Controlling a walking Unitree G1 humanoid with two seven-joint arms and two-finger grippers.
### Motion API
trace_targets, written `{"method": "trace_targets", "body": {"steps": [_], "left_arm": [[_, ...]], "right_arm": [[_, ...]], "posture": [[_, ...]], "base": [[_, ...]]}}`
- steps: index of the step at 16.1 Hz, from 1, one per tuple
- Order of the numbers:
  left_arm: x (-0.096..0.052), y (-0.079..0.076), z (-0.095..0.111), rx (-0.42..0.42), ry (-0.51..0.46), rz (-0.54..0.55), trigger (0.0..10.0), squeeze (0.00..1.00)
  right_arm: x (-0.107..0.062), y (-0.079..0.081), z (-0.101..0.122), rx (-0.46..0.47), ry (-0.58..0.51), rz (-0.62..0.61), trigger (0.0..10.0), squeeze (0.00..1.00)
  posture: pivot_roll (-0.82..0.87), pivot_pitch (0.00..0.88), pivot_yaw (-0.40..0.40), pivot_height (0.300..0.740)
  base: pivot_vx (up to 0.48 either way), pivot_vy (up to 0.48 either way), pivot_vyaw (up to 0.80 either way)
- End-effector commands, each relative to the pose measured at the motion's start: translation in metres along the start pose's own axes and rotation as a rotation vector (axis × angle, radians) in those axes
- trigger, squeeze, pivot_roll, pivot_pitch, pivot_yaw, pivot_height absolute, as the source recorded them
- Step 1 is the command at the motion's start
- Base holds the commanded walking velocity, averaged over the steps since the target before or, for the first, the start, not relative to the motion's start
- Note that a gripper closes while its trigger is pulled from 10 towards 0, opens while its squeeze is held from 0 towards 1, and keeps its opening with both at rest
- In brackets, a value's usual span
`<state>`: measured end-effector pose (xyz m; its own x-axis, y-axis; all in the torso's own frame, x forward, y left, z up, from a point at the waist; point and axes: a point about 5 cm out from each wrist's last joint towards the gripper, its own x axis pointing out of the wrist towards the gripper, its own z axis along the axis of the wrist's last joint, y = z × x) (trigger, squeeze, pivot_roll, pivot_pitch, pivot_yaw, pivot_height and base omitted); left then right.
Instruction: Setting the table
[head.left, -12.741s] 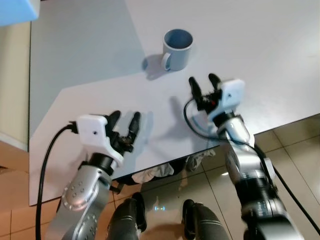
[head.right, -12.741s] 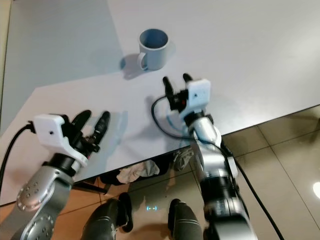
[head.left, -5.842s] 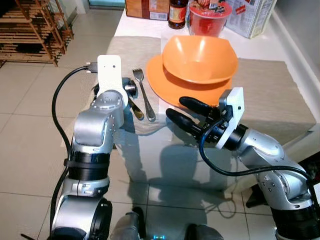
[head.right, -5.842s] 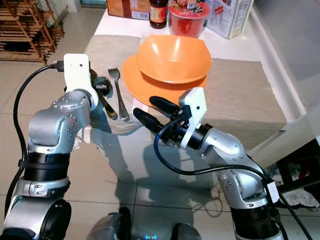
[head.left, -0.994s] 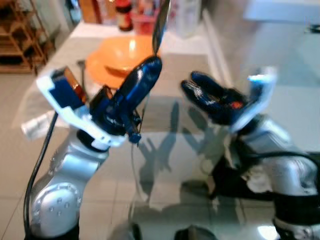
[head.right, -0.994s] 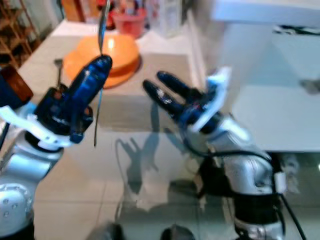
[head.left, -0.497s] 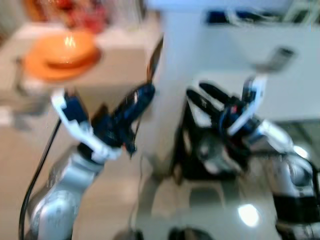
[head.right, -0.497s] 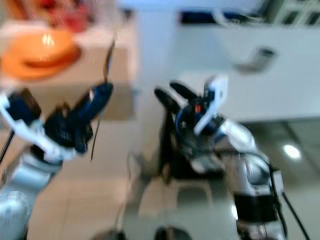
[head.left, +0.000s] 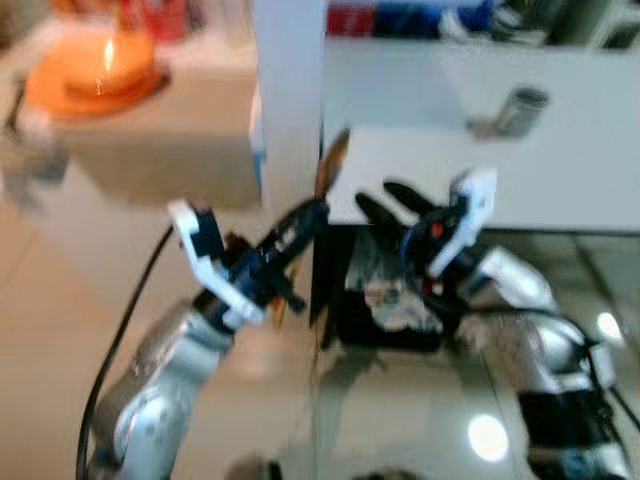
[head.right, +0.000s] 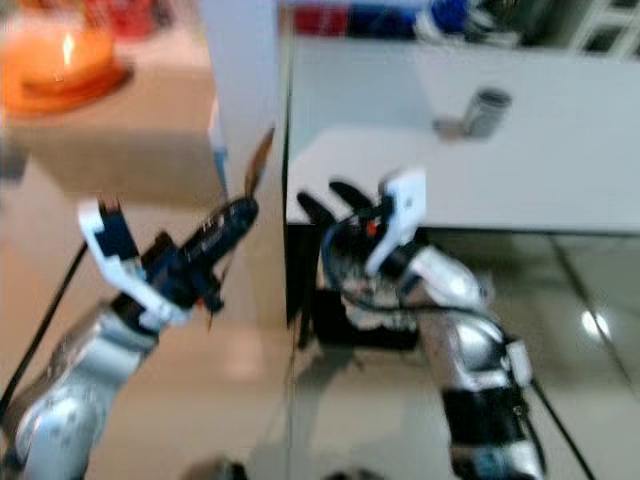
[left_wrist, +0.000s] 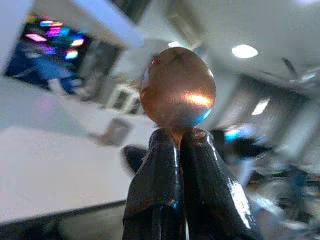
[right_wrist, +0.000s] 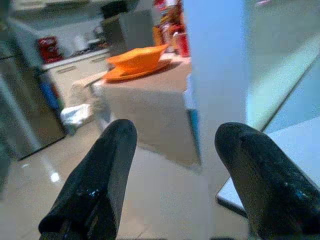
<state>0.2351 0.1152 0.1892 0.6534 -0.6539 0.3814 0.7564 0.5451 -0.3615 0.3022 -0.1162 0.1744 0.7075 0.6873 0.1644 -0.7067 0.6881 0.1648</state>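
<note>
My left gripper (head.left: 305, 218) is shut on a copper-coloured spoon (left_wrist: 178, 89), held up in the air with its bowl (head.left: 331, 168) uppermost. The black fingers (left_wrist: 172, 180) pinch the handle just below the bowl. My right gripper (head.left: 385, 200) is open and holds nothing; its two fingers (right_wrist: 102, 175) stand wide apart. An orange bowl on an orange plate (head.left: 95, 72) sits on a beige table at the far left, also seen as the orange bowl (right_wrist: 137, 60) in the right wrist view. A blurred mug (head.left: 518, 108) rests on the white table (head.left: 560, 170) ahead.
A white pillar (head.left: 288, 90) stands between the beige table and the white table. Dark clutter (head.left: 390, 300) lies under the white table's edge. Glossy tiled floor (head.left: 400, 410) stretches below. The eye views are blurred by motion.
The whole view has swung right, away from the orange dishes toward the white table with the mug. The spoon stays pinched in my left gripper; the right stays open.
</note>
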Motion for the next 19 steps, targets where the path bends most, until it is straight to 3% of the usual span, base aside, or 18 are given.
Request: {"method": "trace_targets", "body": {"steps": [1, 5, 10, 14, 19], "left_arm": [[0.005, -0.003, -0.002, 0.013, -0.006, -0.011, 10.0, 0.00], [0.010, -0.003, -0.010, 0.029, 0.007, -0.005, 10.0, 0.00], [0.006, 0.007, -0.018, 0.068, 0.020, 0.082, 10.0, 0.00], [0.007, 0.004, -0.022, 0.079, 0.024, 0.090, 10.0, 0.00], [0.008, 0.005, -0.026, 0.091, 0.035, 0.100, 10.0, 0.00]], "right_arm": [[-0.003, -0.007, 0.003, -0.031, -0.008, -0.039, 10.0, 0.00], [0.000, -0.010, -0.011, -0.028, 0.022, -0.092, 10.0, 0.00], [0.006, -0.004, -0.052, -0.018, 0.097, -0.218, 10.0, 0.00], [0.010, 0.012, -0.059, 0.023, 0.068, -0.199, 10.0, 0.00], [0.012, 0.009, -0.058, 0.011, 0.056, -0.220, 10.0, 0.00]], "posture": [[-0.11, 0.102, 0.000, 0.740], [-0.11, 0.089, -0.006, 0.740], [-0.12, 0.087, 0.002, 0.740], [-0.12, 0.088, 0.009, 0.740], [-0.12, 0.083, 0.016, 0.740]], "base": [[0.000, -0.465, 0.78], [0.000, -0.465, 0.78], [0.000, -0.465, 0.40], [0.000, -0.465, 0.00], [0.000, -0.465, 0.00]]}}
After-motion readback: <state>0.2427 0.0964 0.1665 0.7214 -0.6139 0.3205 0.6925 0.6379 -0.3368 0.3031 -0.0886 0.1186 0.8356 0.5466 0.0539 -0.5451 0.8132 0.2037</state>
